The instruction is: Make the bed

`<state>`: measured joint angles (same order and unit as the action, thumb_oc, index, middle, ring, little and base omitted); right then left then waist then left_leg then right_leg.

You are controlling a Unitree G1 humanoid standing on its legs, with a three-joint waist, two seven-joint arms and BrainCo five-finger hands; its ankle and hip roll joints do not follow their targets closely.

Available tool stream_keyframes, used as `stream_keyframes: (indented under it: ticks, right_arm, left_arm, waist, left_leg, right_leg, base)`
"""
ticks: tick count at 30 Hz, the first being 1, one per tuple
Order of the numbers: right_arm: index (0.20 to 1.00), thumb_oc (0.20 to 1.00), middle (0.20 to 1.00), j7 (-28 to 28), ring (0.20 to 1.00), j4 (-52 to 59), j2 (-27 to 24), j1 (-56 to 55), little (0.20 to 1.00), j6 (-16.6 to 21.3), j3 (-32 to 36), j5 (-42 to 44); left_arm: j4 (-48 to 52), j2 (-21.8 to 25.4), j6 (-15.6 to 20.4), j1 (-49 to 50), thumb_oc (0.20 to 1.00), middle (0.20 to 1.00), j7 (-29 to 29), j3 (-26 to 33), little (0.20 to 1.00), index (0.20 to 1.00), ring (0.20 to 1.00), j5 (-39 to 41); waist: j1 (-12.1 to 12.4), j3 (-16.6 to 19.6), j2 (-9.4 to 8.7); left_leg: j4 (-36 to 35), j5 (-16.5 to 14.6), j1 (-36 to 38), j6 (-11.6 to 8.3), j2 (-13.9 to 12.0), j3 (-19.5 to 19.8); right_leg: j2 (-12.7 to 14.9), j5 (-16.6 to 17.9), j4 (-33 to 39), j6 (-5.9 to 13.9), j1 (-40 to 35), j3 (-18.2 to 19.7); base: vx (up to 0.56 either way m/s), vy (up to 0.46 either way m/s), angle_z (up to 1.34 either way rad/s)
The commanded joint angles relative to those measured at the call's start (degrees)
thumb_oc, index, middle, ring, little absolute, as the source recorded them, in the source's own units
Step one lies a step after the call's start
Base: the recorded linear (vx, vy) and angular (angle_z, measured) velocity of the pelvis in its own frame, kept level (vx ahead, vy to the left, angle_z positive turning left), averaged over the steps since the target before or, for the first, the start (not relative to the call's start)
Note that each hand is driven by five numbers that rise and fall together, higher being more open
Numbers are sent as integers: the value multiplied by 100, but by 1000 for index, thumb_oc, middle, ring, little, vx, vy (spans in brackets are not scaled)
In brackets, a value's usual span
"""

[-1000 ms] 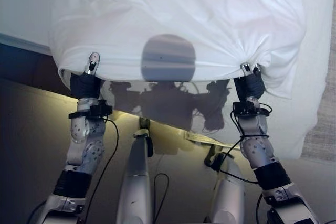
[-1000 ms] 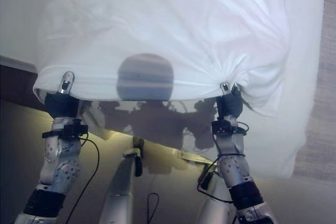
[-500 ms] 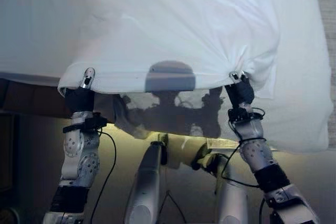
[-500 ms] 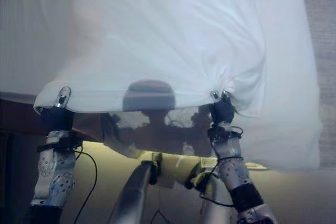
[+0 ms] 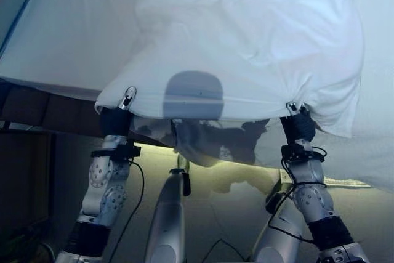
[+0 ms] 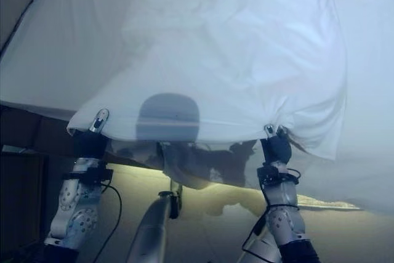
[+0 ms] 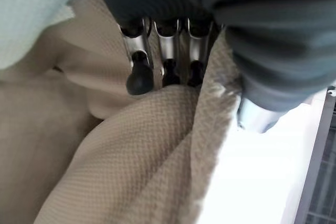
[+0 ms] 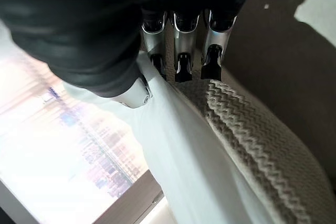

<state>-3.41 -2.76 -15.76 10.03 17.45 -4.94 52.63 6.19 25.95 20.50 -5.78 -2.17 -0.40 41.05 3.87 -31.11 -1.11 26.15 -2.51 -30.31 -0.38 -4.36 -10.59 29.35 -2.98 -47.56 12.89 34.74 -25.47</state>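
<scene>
Both arms raised, holding white sheet (image 5: 246,47) up over bed (image 5: 68,41), near hem hanging level between my grips. My left robot hand (image 5: 116,115) at 8 o'clock, fingers (image 7: 137,72) curled, clenching beige woven blanket (image 7: 142,161) at sheet's left corner. My right robot hand (image 5: 298,124) at 4 o'clock, fingers (image 8: 181,61) curled round bunched sheet corner plus ribbed blanket edge (image 8: 257,145). Cloth puckers toward right grip.
</scene>
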Motion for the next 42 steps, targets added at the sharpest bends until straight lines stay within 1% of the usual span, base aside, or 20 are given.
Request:
stream_keyframes:
  ticks: [1,2,3,6,7,9,13,15,20,22,25,27,29,30,32,33,36,38,39,42]
  right_arm:
    - [200,200,200,238,200,92,-292,-448,200,416,930,-6]
    - [200,200,200,319,200,100,-402,-575,200,428,926,59]
    - [200,200,200,377,200,65,-455,-567,200,434,883,72]
    - [200,200,200,310,200,24,-536,-358,200,402,586,-26]
    - [200,200,200,287,200,-9,-545,-333,200,434,608,23]
    - [200,200,200,254,200,-95,-582,-406,200,414,650,30]
    - [200,200,200,158,200,-146,-670,-477,200,351,707,22]
    - [200,200,200,131,200,-116,-685,-587,200,331,854,6]
    - [200,200,200,54,200,190,-739,-1021,200,256,1310,-358]
    - [200,200,200,34,200,161,-663,-1007,200,272,1389,-345]
    - [200,200,200,83,200,112,-496,-925,200,238,1219,-371]
    - [200,200,200,192,200,69,-488,-840,200,196,1033,-384]
    - [200,200,200,404,200,-8,-489,-895,200,134,909,-311]
    - [200,200,200,422,200,-19,-494,-901,200,139,899,-298]
    - [200,200,200,583,200,-130,-697,-1069,200,138,780,-202]
    - [200,200,200,585,200,-203,-810,-1033,200,165,676,-305]
    - [200,200,200,461,200,-171,-871,-858,200,179,495,-427]
    - [200,200,200,475,200,-180,-911,-938,200,172,535,-467]
    - [200,200,200,406,200,-237,-908,-930,200,70,515,-482]
    - [200,200,200,360,200,-560,-784,-1253,200,22,596,-394]
  left_arm:
    - [718,177,750,113,200,200,-250,1689,200,200,200,64]
    - [699,40,722,145,200,200,-205,1667,200,200,200,61]
    - [682,-16,745,136,200,200,-201,1602,200,200,200,45]
    - [658,-105,790,261,200,200,-262,1663,200,200,200,-1]
    - [638,-113,787,280,200,200,-278,1712,200,200,200,16]
    - [590,-102,799,408,200,200,-287,1741,200,200,200,23]
    - [617,-112,724,384,200,200,-294,1702,200,200,200,-15]
    - [681,-123,669,414,200,200,-183,1710,200,200,200,24]
    - [497,18,616,165,200,200,52,1372,200,200,200,50]
    - [474,116,585,114,200,200,87,1326,200,200,200,70]
    - [495,248,547,171,200,200,-42,1455,200,200,200,-46]
    - [539,314,542,258,200,200,-27,1535,200,200,200,-50]
    - [575,253,542,396,200,200,-23,1608,200,200,200,-38]
    - [578,250,543,414,200,200,-24,1614,200,200,200,-39]
    - [547,-97,580,489,200,200,-5,1465,200,200,200,-32]
    - [526,-182,605,498,200,200,10,1374,200,200,200,-20]
    - [487,-326,601,616,200,200,-66,1380,200,200,200,-145]
    - [385,-433,608,607,200,200,-161,1415,200,200,200,2]
    - [266,-472,573,601,200,200,-106,1314,200,200,200,91]
    - [-60,-580,517,530,200,200,-104,1010,200,200,200,180]
  waist:
    - [158,147,-161]
    - [128,135,-85]
    - [70,134,-8]
    - [460,131,-8]
    - [452,131,3]
    - [378,131,48]
    - [403,133,50]
    - [261,206,118]
    - [-31,137,78]
    - [-118,137,112]
    - [-24,135,63]
    - [57,134,6]
    - [133,134,-63]
    - [162,135,-70]
    - [102,133,68]
    - [3,131,133]
    - [259,131,66]
    - [100,131,83]
    - [42,131,202]
    - [-91,131,159]
  left_leg:
    - [-443,-300,324,235,530,96]
    - [-327,-329,270,161,510,141]
    - [-306,-358,300,101,505,171]
    - [691,-622,-206,-65,429,670]
    - [724,-601,-303,-143,139,773]
    - [170,-62,-65,-317,-699,956]
    - [-964,496,398,-595,-968,1719]
    - [-1424,376,825,-685,-1086,1511]
    - [-302,-153,291,-529,-204,1373]
    - [-89,-295,232,-416,-5,1375]
    - [176,-442,175,-168,66,916]
    - [17,-369,194,-36,170,588]
    - [-276,-306,437,21,309,368]
    - [-304,-314,477,6,282,339]
    - [-278,-295,634,-204,314,301]
    - [-195,-291,530,-281,294,389]
    - [574,-477,-57,-326,380,979]
    - [262,-337,32,-371,-338,825]
    - [-291,-318,399,-313,-314,783]
    - [-184,-239,-106,-243,-33,739]
  right_leg:
    - [-1071,15,1273,-489,-453,-325]
    - [-1170,-191,1424,-776,-403,-105]
    - [-1337,-186,1423,-828,-230,67]
    - [-1318,-359,1502,-1017,-336,170]
    - [-1342,-430,1547,-1024,-355,223]
    - [-1119,-397,1497,-893,-403,292]
    - [-632,-316,1407,-726,-458,651]
    - [-278,-103,1344,-523,-530,714]
    - [630,612,2068,-227,-1147,750]
    - [764,863,2195,-169,-1279,696]
    - [757,693,1353,-210,-1258,98]
    - [211,391,1042,-318,-1148,-275]
    - [-647,33,1002,-429,-911,-476]
    - [-682,15,1017,-443,-919,-449]
    - [-1177,-398,1656,-956,-931,85]
    - [-1513,-380,1726,-1013,-702,447]
    - [-1423,-335,1839,-1121,-499,518]
    - [-1218,-339,1764,-986,-366,521]
    - [-1177,-356,1676,-949,-368,542]
    - [-865,-148,1613,-885,-23,521]
  base:
    - [21,139,-57]
    - [-32,121,-44]
    - [-60,86,-10]
    - [-85,79,-16]
    - [-88,145,-41]
    - [-18,354,-46]
    - [-6,447,5]
    - [12,512,4]
    - [-35,395,50]
    - [17,319,89]
    - [-45,387,24]
    - [-95,371,-70]
    - [4,257,-94]
    - [47,208,-95]
    - [-24,112,-56]
    - [-84,54,14]
    - [-110,41,-12]
    - [-62,179,-37]
    - [-20,302,22]
    - [-124,108,35]
